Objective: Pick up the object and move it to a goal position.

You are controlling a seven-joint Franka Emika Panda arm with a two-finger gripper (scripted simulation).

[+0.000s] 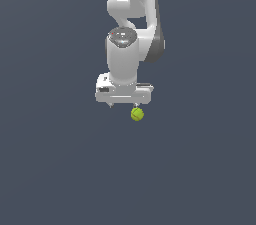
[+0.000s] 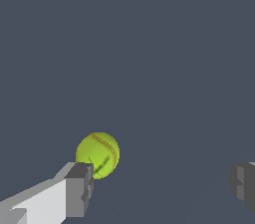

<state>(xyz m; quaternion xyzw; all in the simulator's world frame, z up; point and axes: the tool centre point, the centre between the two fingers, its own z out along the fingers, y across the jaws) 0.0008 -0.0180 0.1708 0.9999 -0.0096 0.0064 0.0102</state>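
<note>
The object is a small yellow-green ball (image 1: 137,114) with thin seam lines. In the exterior view it shows just below the white gripper (image 1: 125,105), toward the exterior view's right side of the hand. In the wrist view the ball (image 2: 98,154) lies on the dark grey floor right by one grey fingertip (image 2: 78,190), whose corner overlaps its edge. The other fingertip (image 2: 242,182) is far from it. The gripper (image 2: 160,185) is open wide and empty. Whether the near fingertip touches the ball I cannot tell.
The white arm (image 1: 131,14) rises above the hand toward the top of the exterior view. A plain dark grey floor (image 1: 60,169) surrounds the ball on all sides.
</note>
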